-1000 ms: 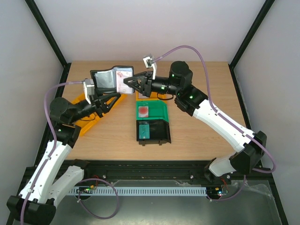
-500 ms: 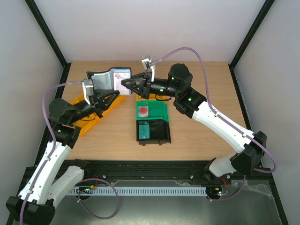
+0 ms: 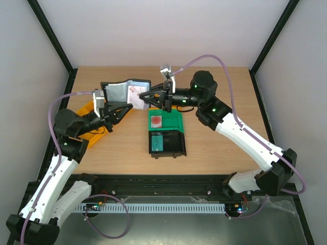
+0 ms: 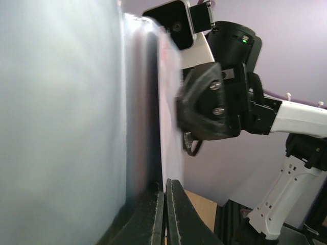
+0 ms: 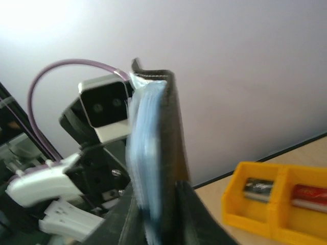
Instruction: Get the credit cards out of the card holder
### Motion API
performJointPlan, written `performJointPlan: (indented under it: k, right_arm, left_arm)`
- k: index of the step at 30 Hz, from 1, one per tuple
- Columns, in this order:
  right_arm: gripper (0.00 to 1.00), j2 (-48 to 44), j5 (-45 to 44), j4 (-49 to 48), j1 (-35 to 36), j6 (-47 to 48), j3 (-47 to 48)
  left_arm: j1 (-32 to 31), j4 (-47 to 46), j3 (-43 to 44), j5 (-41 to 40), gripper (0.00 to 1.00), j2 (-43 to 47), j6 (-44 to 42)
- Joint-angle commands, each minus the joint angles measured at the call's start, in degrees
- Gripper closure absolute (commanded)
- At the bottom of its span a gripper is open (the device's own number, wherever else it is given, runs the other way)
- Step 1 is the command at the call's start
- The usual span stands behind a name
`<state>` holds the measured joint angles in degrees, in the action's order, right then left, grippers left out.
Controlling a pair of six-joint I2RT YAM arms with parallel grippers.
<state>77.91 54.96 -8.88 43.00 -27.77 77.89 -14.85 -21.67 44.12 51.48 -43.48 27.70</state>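
Observation:
The card holder (image 3: 121, 92) is held open in the air between both grippers, blue-grey lining up, black edge on the right. A pale card with pinkish print (image 3: 136, 92) sits in its right half. My left gripper (image 3: 127, 105) is shut on the pale card; its wrist view shows the lining (image 4: 61, 117) and the closed gripper (image 4: 165, 184). My right gripper (image 3: 144, 97) is shut on the right half; its wrist view shows the gripper (image 5: 156, 189) clamped on the black cover (image 5: 171, 127). A red block (image 5: 309, 193) lies in the yellow bin (image 5: 255, 204).
A green bin (image 3: 176, 122) with a pale red-spot card (image 3: 156, 120) sits mid-table. A black bin (image 3: 173, 144) with a teal card (image 3: 157, 142) is in front of it. The yellow bin (image 3: 94, 139) lies under my left arm.
Both grippers and the card holder have shifted to the right and a little nearer. The holder has stayed open between them.

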Motion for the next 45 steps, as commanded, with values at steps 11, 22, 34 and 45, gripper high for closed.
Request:
performJointPlan:
  k: [11,22,34,45]
  right_arm:
    - [0.98,-0.6,9.4,-2.2,-0.2,-1.5,0.5]
    - [0.98,-0.2,10.3,-2.4,-0.2,-1.5,1.2]
    - [0.98,-0.9,10.9,3.8,-1.3,2.7,2.4]
    - [0.96,-0.6,12.1,0.6,-2.6,-3.6,3.2]
  left_arm:
    - [1.5,-5.8,0.2,2.3,0.79,-0.5,5.2]
    - [3.0,-5.7,0.4,1.4,0.80,-1.6,10.5]
    - [3.1,-4.5,0.7,1.7,0.97,-1.1,8.9]
    - [3.5,-3.3,0.7,0.5,0.98,-1.4,7.5]
